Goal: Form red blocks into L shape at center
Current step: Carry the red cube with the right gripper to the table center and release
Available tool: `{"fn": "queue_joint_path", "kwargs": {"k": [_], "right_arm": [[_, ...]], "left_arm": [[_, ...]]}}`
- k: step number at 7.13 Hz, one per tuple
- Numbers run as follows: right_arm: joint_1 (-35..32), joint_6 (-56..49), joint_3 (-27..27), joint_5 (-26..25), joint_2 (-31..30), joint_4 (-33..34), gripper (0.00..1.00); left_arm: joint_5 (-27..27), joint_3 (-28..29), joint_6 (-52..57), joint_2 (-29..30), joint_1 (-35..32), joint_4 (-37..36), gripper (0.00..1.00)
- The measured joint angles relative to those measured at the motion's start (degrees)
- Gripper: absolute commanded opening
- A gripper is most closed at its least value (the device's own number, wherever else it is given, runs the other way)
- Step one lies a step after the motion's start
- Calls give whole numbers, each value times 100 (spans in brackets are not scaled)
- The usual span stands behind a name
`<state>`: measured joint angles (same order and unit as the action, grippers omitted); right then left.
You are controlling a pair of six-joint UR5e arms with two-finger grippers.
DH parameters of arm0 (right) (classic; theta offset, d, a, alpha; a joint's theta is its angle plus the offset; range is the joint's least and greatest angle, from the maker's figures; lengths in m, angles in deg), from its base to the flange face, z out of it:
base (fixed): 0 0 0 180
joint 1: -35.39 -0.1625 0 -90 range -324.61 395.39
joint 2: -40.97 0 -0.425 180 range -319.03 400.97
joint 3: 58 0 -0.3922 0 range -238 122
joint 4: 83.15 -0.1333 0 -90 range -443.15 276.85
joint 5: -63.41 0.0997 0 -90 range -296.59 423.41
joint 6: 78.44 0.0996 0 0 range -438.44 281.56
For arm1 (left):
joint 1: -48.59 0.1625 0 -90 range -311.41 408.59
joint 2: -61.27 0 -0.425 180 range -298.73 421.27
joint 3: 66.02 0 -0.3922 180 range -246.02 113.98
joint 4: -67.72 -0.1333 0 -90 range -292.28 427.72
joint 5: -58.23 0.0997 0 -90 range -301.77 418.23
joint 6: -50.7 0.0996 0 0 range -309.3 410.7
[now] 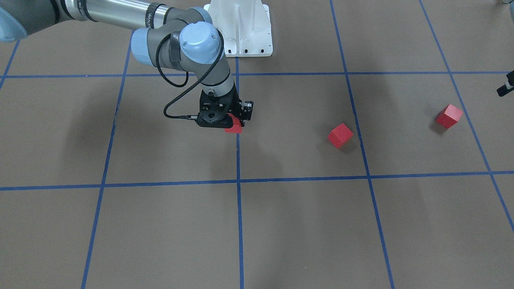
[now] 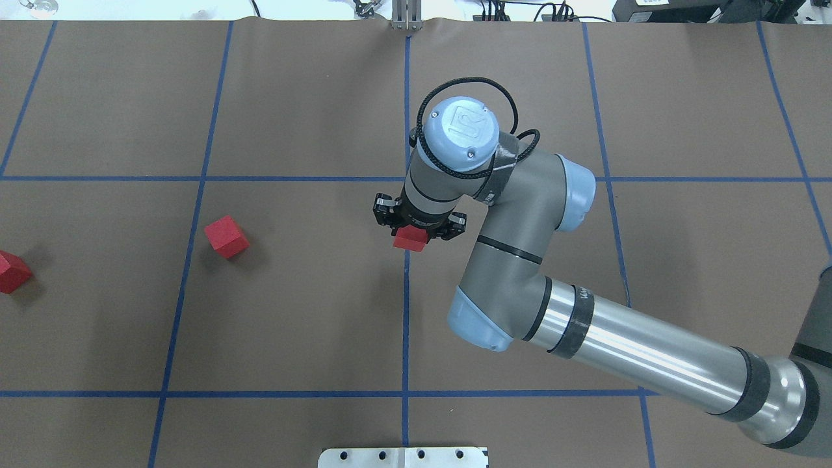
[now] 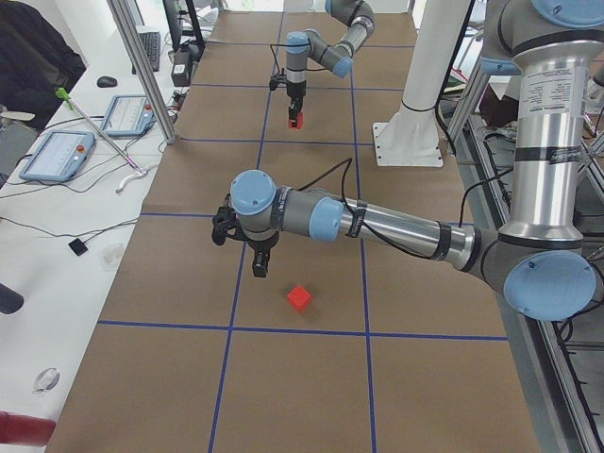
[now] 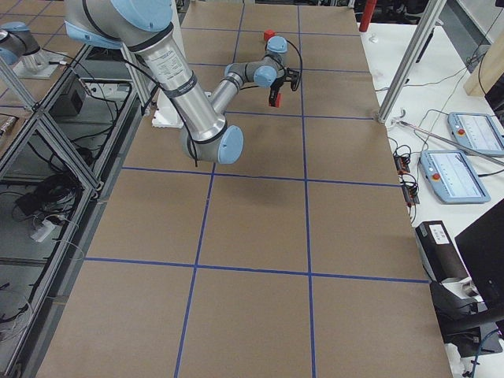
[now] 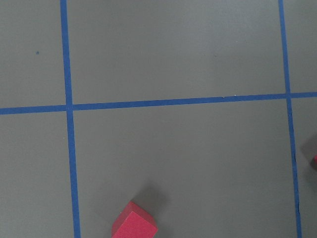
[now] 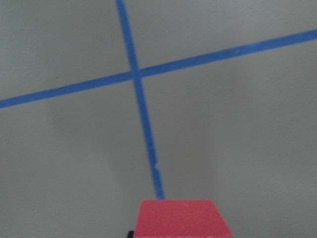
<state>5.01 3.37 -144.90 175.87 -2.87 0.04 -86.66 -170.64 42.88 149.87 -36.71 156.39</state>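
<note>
Noted right end effector [image 2: 416,231] clamped shut around one of the red blocks [image 2: 409,242]. Found this held block over the central blue grid line [image 1: 237,160], near the middle of the table [image 2: 292,325]. Not touching the paper but hanging above it. Checked in the right wrist view: held block low in frame, centred on the line, with a grid crossing ahead.

Spotted second red block [image 2: 226,236] resting well apart on the robot's left, just beside another grid line. Spotted third red block [image 2: 12,271] farther out, near the table's left end. Saw left end effector [image 3: 260,272] hanging near that third block with nothing seen in it; cannot tell how far open.

Judged step in hand: placing the first block at center as anchor of the L. Two more not yet brought in.

Next move, by estimate: set down square to the grid line, let go, lift straight up without nudging. Then fetch the nearer block and seat it flush against the first, faces aligned, with room left for the corner turn.
</note>
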Motion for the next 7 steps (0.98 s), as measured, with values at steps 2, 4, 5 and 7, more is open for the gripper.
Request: {"fn": "queue_joint_path", "kwargs": {"k": [2, 4, 5, 7], "right_arm": [[188, -3, 220, -199, 84, 4, 0], [295, -19, 334, -336, 71, 3, 0], [344, -36, 405, -404, 67, -1, 26], [418, -56, 471, -518, 61, -6, 65]], "left_arm": [[-3, -12, -1, 0, -3, 1, 100], [-4, -17, -1, 0, -3, 1, 100], [-4, -19, -1, 1, -4, 1, 100], [-4, -16, -1, 6, -4, 3, 100]]}}
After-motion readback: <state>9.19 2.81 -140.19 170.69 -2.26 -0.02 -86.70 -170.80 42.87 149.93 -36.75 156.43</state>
